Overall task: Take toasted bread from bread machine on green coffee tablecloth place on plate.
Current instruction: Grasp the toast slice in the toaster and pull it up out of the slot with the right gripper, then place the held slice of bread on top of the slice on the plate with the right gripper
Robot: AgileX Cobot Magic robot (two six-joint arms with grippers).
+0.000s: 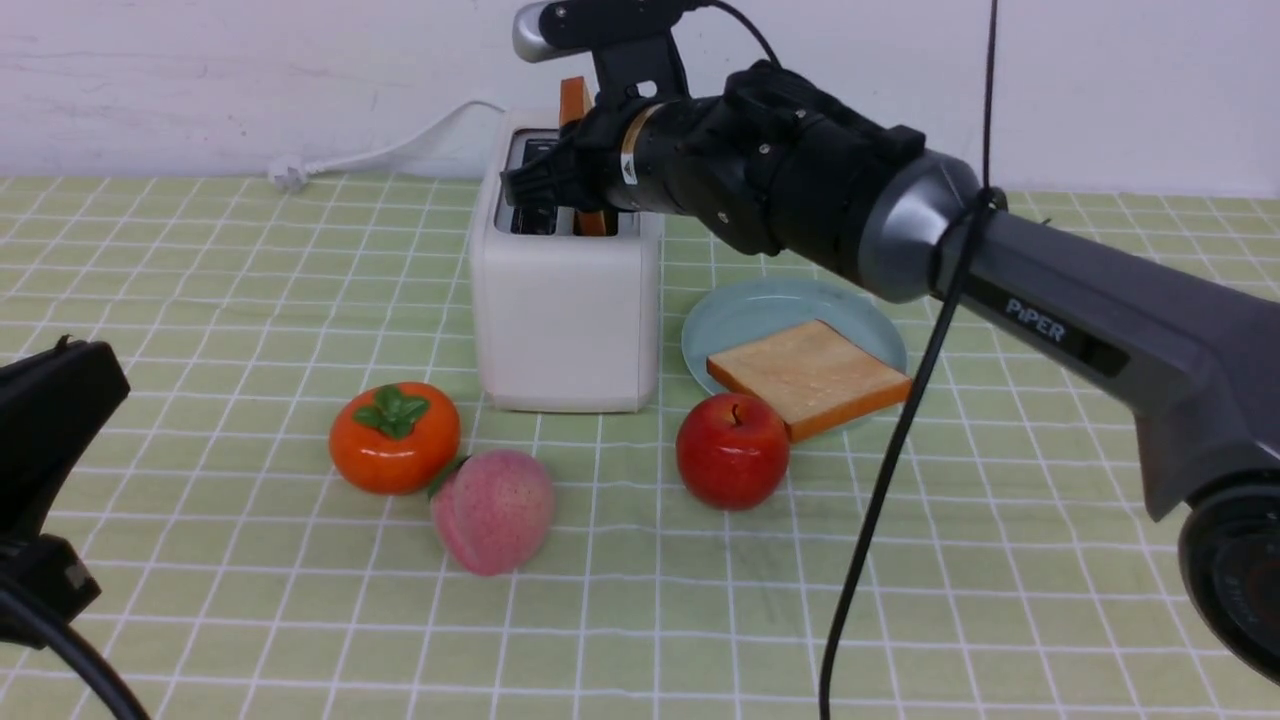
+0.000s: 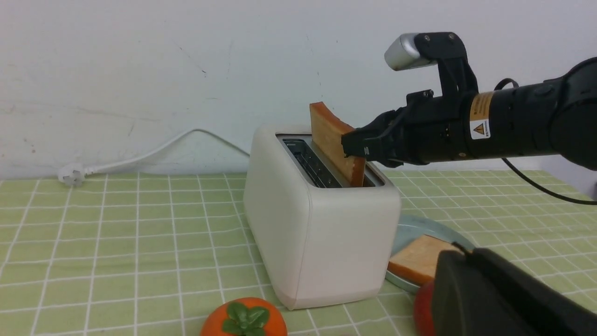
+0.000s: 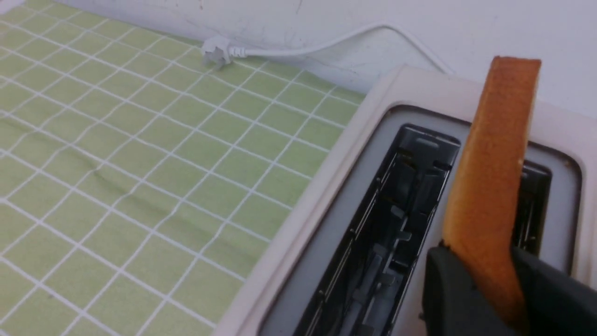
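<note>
The white bread machine (image 1: 565, 320) (image 2: 322, 233) stands on the green coffee tablecloth (image 1: 200, 300). One slice of toasted bread (image 1: 575, 100) (image 2: 329, 135) (image 3: 494, 163) stands upright in its right-hand slot. My right gripper (image 1: 585, 200) (image 2: 357, 147) (image 3: 480, 261) is shut on this slice, one finger on each face just above the slot. The other slot is empty. A second slice (image 1: 810, 375) (image 2: 417, 259) lies flat on the pale blue-green plate (image 1: 740, 310) (image 2: 410, 228) right of the machine. My left gripper (image 1: 60, 400) (image 2: 450, 256) hangs shut at the near left, holding nothing.
In front of the machine lie an orange persimmon (image 1: 395, 437), a pink peach (image 1: 493, 510) and a red apple (image 1: 732, 450), the apple touching the plate's near edge. The white power cord (image 1: 380, 150) runs along the back wall. A black cable (image 1: 880, 500) hangs from the right arm.
</note>
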